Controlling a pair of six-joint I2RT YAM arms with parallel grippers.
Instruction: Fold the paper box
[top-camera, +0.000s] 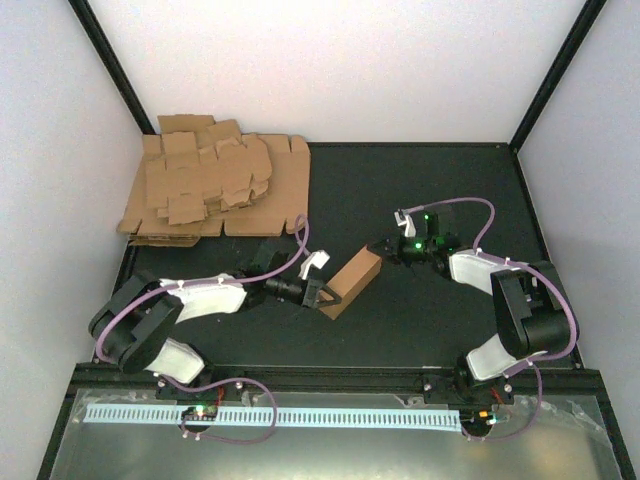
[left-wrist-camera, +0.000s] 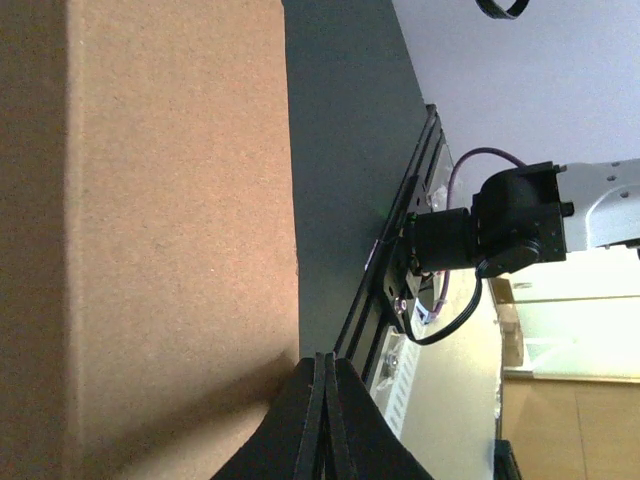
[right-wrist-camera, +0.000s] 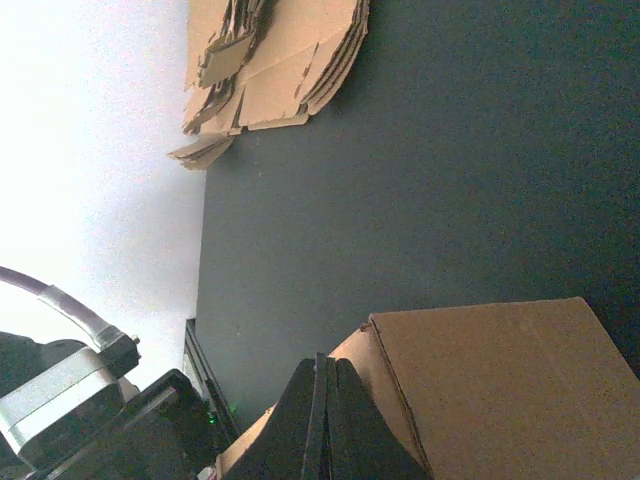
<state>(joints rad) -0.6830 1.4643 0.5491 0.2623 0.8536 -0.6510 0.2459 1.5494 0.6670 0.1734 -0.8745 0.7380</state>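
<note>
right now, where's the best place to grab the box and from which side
Probably across its two long sides near the middle, from above. The box lies flat and narrow, its long sides bare; the left gripper and right gripper, both shut, crowd its short ends.

paper box (top-camera: 351, 283): plain brown | table (top-camera: 420, 190): black | sheet pile (top-camera: 215, 190): brown

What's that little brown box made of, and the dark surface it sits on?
The paper box looks like plain brown cardboard: matte, with a fibrous speckled grain up close and crisp creased edges. The table has a dark, matte top with no glare, perhaps rubber or felt; the look leaves that open.
</note>
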